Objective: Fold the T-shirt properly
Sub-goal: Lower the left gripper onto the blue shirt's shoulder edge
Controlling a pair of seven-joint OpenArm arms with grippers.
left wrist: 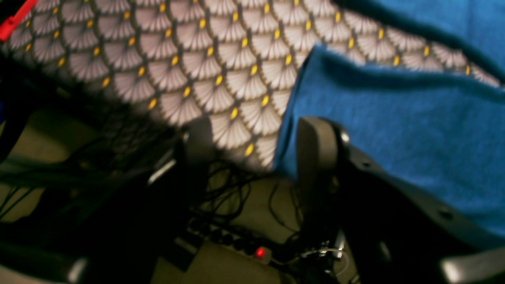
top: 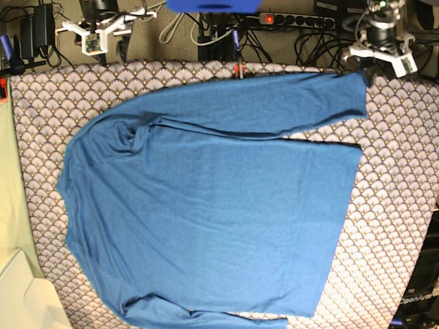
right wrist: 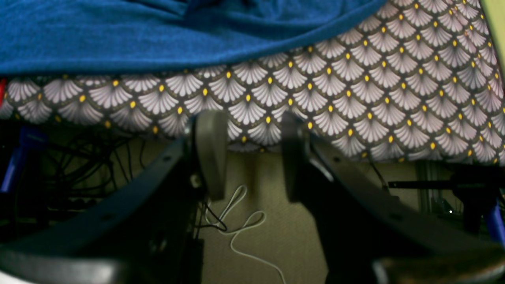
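Note:
The blue T-shirt (top: 206, 205) lies spread flat on the patterned tablecloth (top: 405, 171), with one long sleeve (top: 302, 103) stretched along the far edge. In the left wrist view my left gripper (left wrist: 256, 150) hangs open at the table's edge. Its right finger (left wrist: 315, 146) stands just in front of the sleeve's cuff end (left wrist: 386, 130), and nothing is between the fingers. My right gripper (right wrist: 252, 154) is open too and holds nothing. It sits off the table's edge, and the T-shirt (right wrist: 158, 35) lies a short way beyond a strip of bare cloth. Both arms (top: 381, 42) (top: 98, 27) stand behind the far edge.
Behind the table, cables and a power strip (top: 295, 20) with a red light lie on the floor. A white cable (right wrist: 236, 221) shows below my right gripper. A small red clip (top: 238, 68) sits at the far edge. A cream object (top: 27, 295) stands at the near left corner.

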